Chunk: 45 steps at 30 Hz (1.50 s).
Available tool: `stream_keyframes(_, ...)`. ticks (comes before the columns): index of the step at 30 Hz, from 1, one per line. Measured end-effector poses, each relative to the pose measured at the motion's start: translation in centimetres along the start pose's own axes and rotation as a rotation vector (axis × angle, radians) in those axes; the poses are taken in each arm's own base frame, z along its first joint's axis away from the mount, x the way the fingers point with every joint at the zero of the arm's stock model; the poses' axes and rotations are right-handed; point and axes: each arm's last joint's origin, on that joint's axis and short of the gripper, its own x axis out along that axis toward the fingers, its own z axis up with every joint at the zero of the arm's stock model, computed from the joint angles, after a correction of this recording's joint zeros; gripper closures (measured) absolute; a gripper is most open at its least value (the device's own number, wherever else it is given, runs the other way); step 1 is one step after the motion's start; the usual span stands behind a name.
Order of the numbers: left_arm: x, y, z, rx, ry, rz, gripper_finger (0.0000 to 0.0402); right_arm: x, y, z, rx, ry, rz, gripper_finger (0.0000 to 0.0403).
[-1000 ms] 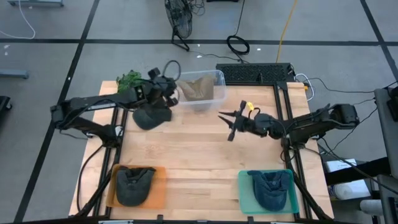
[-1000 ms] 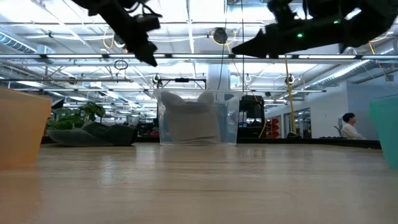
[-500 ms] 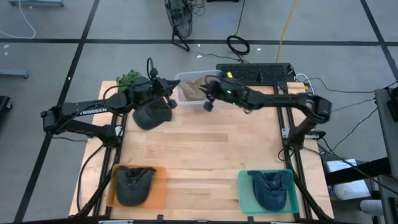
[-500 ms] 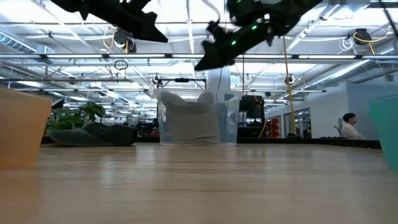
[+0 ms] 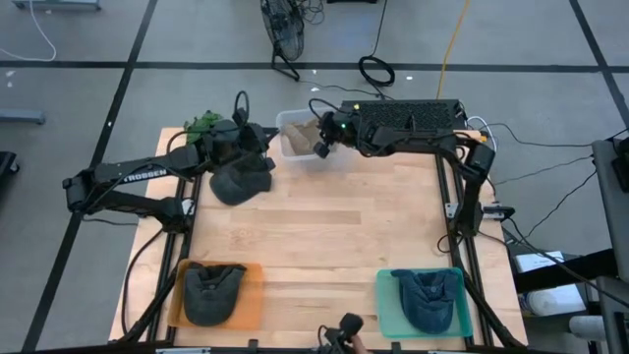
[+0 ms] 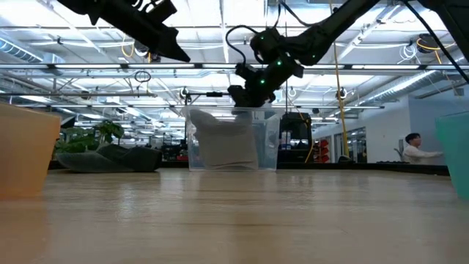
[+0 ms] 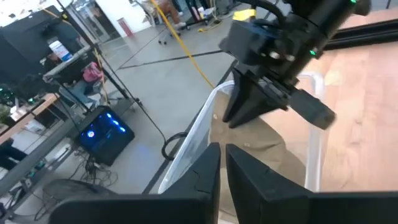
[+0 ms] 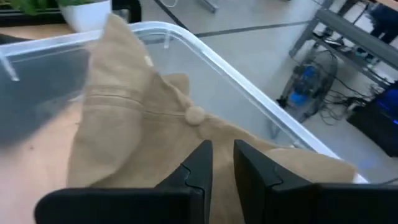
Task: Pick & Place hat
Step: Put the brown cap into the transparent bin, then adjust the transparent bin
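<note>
A tan hat (image 8: 143, 124) lies inside a clear plastic bin (image 5: 305, 128) at the table's far edge. My right gripper (image 5: 318, 147) hovers just over the bin's open top (image 6: 238, 94), pointing slantwise down at the tan hat, with its fingers (image 8: 199, 163) close together and nothing between them. A dark hat (image 5: 241, 180) rests on the table left of the bin. My left gripper (image 5: 263, 155) stands above it, shut and empty (image 7: 222, 163), pointing toward the bin.
An orange tray (image 5: 251, 295) holding a dark hat sits near left. A teal tray (image 5: 388, 305) with a blue hat sits near right. A green plant (image 5: 204, 125) stands at the far left corner. The table's middle is bare wood. A person (image 6: 410, 149) shows far behind.
My right gripper has swung from the table's right-middle toward the far edge and left, ending over the clear bin and tipping more steeply down. My left gripper has tipped up closer to level above the dark hat. No hat has moved.
</note>
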Motion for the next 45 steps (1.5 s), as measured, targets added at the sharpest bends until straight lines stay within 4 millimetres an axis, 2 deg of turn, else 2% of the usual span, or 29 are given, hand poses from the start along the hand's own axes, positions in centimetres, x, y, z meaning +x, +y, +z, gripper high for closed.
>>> stream_keyframes(10, 0.0, -0.1, -0.2, 0.007, 0.018, -0.021, 0.0397, -0.3, -0.2, -0.8, 0.056, 0.101, -0.003, 0.036)
stream_keyframes(17, 0.0, -0.1, -0.2, -0.013, 0.018, -0.021, 0.0368, -0.4, 0.1, -1.1, 0.059, 0.132, 0.011, 0.036)
stream_keyframes(21, 0.0, -0.1, -0.2, -0.017, 0.017, -0.021, 0.0358, -1.2, 0.0, -0.5, 0.036, 0.111, 0.008, 0.036)
stream_keyframes(24, 0.0, -0.1, -0.2, -0.017, 0.019, -0.022, 0.036, -2.5, -0.4, 0.4, 0.013, 0.084, -0.008, 0.036)
stream_keyframes(29, 0.0, -0.1, -0.2, -0.015, 0.023, -0.024, 0.0373, -5.8, -0.7, 3.6, 0.038, -0.072, 0.009, 0.036)
stream_keyframes(32, 0.0, -0.2, -0.2, -0.016, 0.008, -0.041, 0.0384, -6.9, 0.4, 5.0, 0.05, -0.172, 0.052, 0.036)
stream_keyframes(36, 0.0, -0.3, 0.0, -0.02, -0.018, -0.091, 0.0397, -7.6, 2.9, 5.0, 0.048, -0.179, 0.27, 0.036)
stream_keyframes(41, 0.0, -0.5, 0.0, -0.039, -0.028, -0.139, 0.0382, -8.6, 6.8, 2.7, -0.069, -0.047, 0.421, 0.036)
stream_keyframes(45, -0.1, -0.5, 0.3, -0.056, -0.082, -0.194, 0.0363, -8.9, 9.0, 0.5, -0.097, -0.056, 0.466, 0.036)
